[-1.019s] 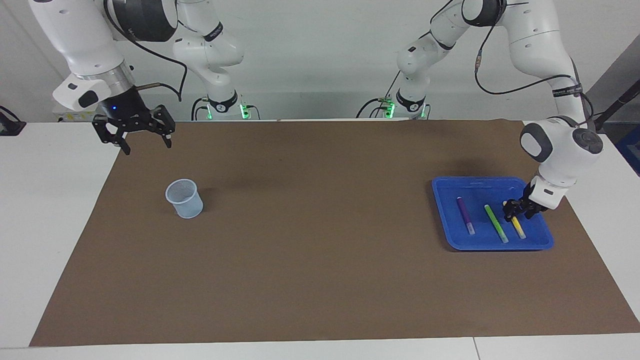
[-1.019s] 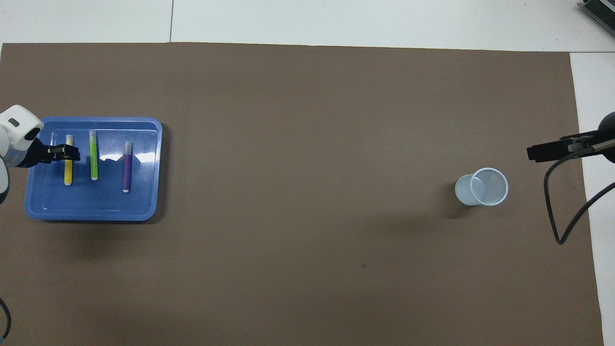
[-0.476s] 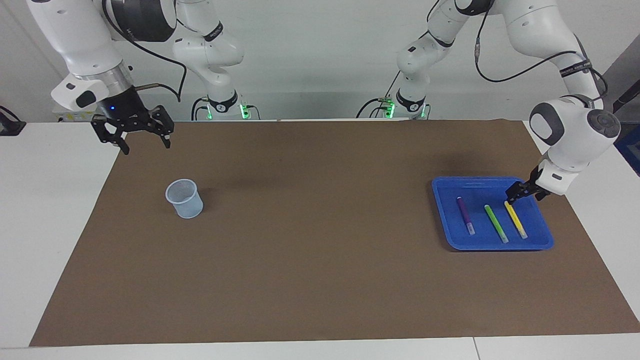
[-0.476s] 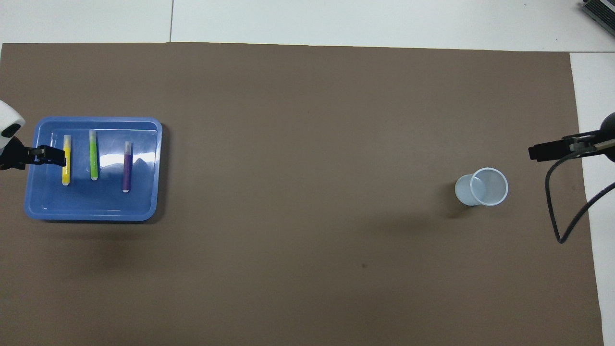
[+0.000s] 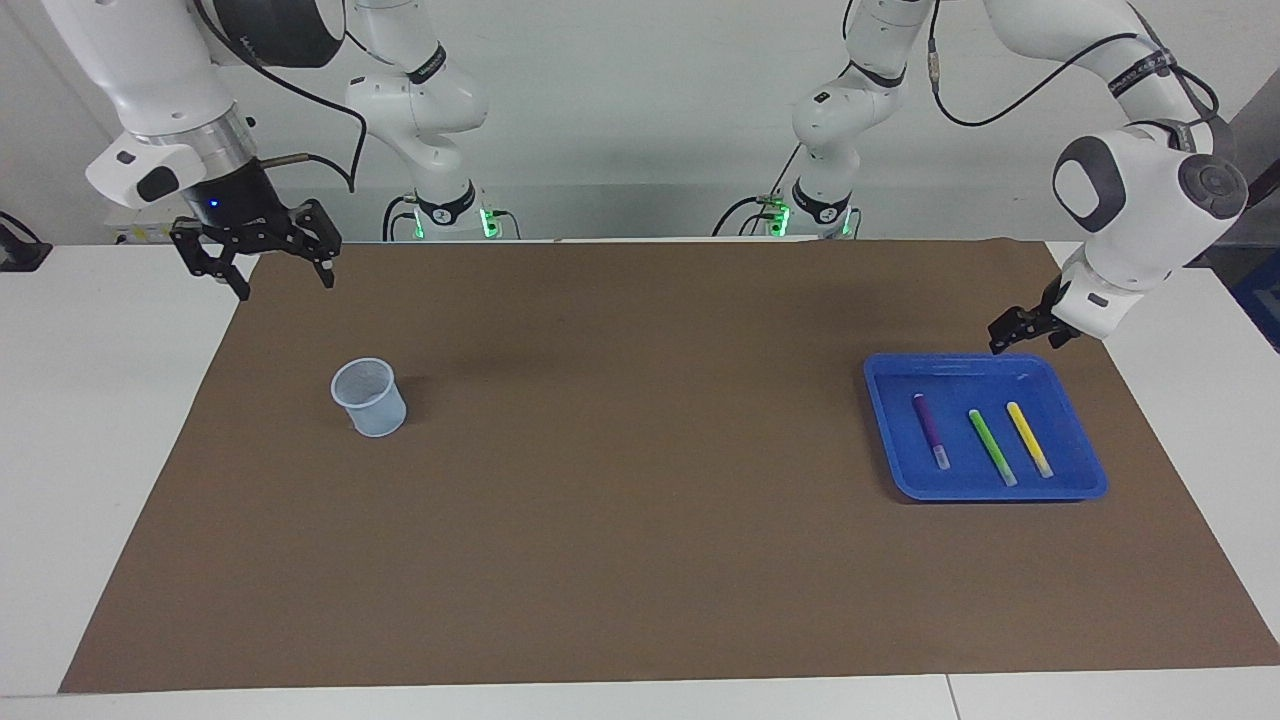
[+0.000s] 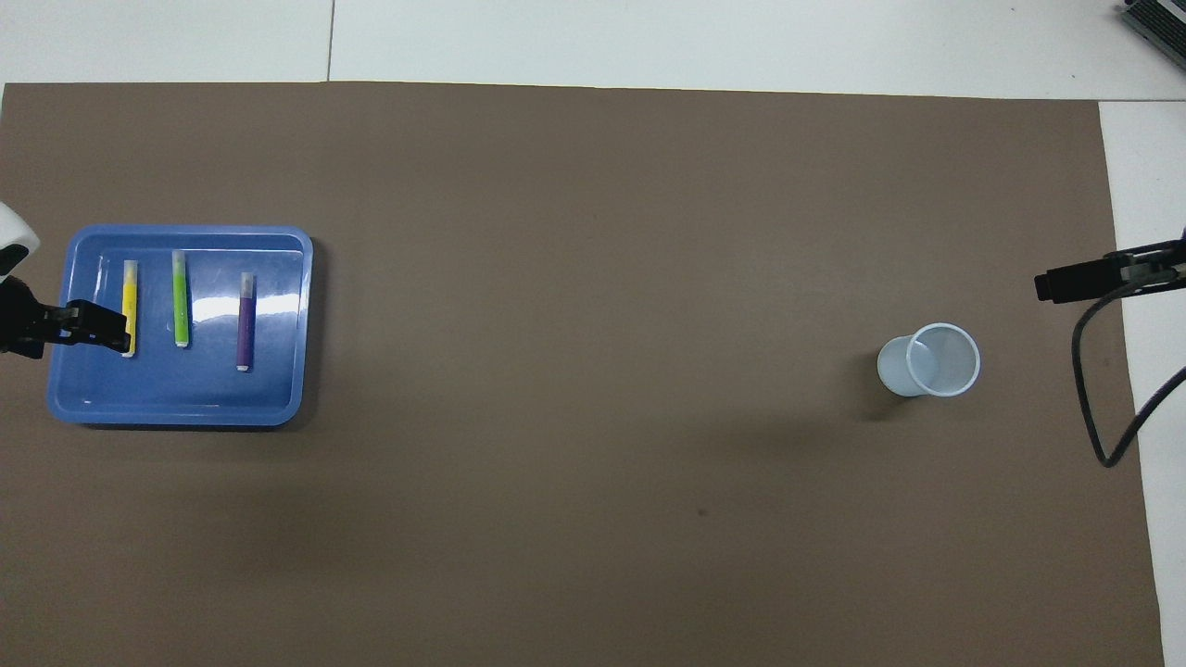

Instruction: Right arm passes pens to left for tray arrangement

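Three pens (image 5: 985, 440) lie side by side in the blue tray (image 5: 888, 440). The left claw (image 5: 1022, 328), wide and empty, hangs over the tray's robot-side rim. The right claw (image 5: 270, 258), wide and empty, waits over the brown mat's (image 5: 640, 550) edge; the translucent cup (image 5: 369, 397) stands about as far from the robots as the tray, nothing between cup and tray.

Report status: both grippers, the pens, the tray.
Left gripper open, raised over the blue tray rim, empty. Right gripper open, waiting above the mat edge. Purple pen, green pen, yellow pen side by side in tray. Nothing obstructing.

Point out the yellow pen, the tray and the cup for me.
yellow pen (image 5: 1029, 438): facing view, mid-barrel.
tray (image 5: 884, 375): facing view, rim corner toward the cup.
cup (image 5: 370, 398): facing view, side wall.
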